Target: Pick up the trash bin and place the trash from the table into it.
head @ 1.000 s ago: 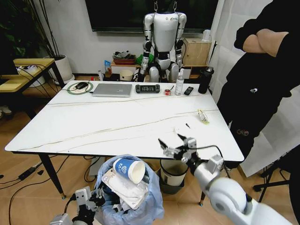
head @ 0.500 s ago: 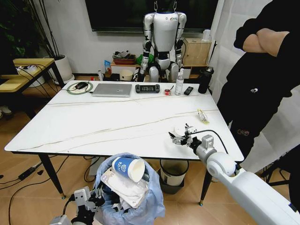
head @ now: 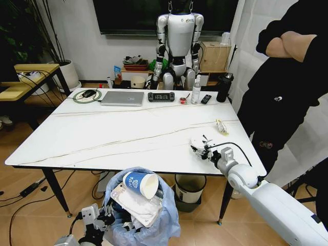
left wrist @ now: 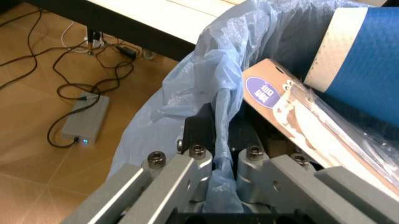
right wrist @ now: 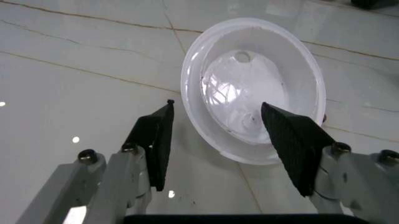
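Observation:
The trash bin (head: 145, 221), lined with a light-blue bag, hangs below the table's front edge, holding a blue-white paper cup (head: 140, 184) and a flat packet. My left gripper (head: 99, 219) is shut on the bag-covered rim (left wrist: 215, 140), with the cup (left wrist: 367, 51) and a cardboard piece (left wrist: 293, 107) close by. On the marble-look table (head: 113, 133), near its front right corner, lies a white lid (head: 197, 142). My right gripper (head: 201, 149) is open just above it, one finger outside the lid (right wrist: 255, 88) and the other over its inside. A clear wrapper (head: 221, 126) lies farther back.
A laptop (head: 123, 98), controller (head: 161, 96), spray bottle (head: 196, 91) and dark flask (head: 224, 87) line the far edge. A person in black (head: 287, 97) stands at the right side. Another bin (head: 189, 190) sits under the table, and a yellow desk (head: 25, 82) is at the left.
My right arm has reached forward from the table's front edge to the white lid, and its open fingers now straddle its rim. The bin and left gripper have stayed put.

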Controlling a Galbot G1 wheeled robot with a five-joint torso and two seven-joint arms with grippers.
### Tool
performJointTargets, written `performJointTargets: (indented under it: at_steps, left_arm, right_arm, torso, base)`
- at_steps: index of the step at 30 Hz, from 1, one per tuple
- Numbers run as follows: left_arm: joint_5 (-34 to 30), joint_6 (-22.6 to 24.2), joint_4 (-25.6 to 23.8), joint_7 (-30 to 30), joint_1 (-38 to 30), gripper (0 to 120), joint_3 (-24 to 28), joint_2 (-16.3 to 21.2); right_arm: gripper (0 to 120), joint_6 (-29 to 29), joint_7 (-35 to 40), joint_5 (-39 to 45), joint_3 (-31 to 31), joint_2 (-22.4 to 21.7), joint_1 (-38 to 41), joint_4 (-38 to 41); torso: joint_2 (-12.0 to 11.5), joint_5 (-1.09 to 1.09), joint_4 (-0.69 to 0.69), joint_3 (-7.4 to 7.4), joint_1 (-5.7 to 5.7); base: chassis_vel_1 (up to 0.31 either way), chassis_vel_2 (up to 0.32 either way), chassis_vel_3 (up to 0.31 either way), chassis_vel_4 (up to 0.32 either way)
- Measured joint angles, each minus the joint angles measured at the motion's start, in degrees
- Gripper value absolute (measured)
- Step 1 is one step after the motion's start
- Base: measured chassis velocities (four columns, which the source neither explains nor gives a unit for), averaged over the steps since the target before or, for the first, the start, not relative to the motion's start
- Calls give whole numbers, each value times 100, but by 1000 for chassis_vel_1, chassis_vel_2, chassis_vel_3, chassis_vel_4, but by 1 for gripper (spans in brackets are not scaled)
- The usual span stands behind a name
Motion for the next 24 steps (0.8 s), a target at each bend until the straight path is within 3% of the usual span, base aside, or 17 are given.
performJointTargets:
  at_steps: [14, 24]
  left_arm:
    - [-42, 7, 29, -4, -28, 0, 5, 45]
    - [-80, 25, 35, -16, -50, 0, -1, 82]
  right_arm:
    - [1, -1, 58, 34, 3, 3, -40, 59]
    - [0, -1, 62, 144, 35, -38, -76, 166]
  torso:
    - [0, 0, 0, 0, 0]
    - [0, 0, 0, 0, 0]
  base:
    - [0, 0, 0, 0]
    - [0, 0, 0, 0]
